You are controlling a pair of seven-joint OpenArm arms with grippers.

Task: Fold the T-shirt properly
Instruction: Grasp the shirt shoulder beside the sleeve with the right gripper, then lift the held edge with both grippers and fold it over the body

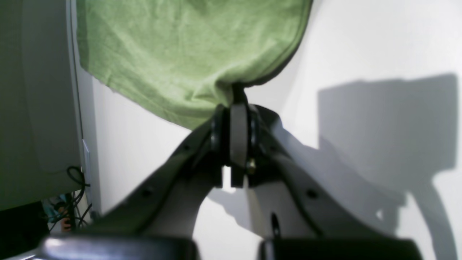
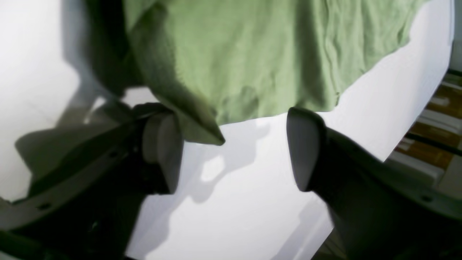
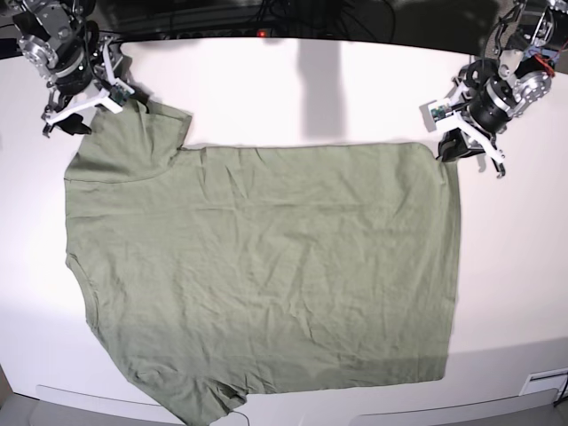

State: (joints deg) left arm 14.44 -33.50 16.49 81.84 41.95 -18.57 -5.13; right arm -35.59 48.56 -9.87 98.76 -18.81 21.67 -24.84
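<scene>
T-shirt (image 3: 266, 275): green, lying spread out flat on the white table (image 3: 293, 80), a bit wrinkly.
Left gripper (image 1: 236, 104): squeezed tight on the shirt's bottom corner.
Right gripper (image 2: 231, 148): jaws wide apart around the sleeve tip, nothing pinched yet.
Done: no fold can be seen.
Left: all the folding.

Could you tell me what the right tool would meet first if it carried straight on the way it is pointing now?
Most likely the T-shirt: the open right tool points at its sleeve edge, hanging just ahead between the pads. Depth is unclear.
</scene>
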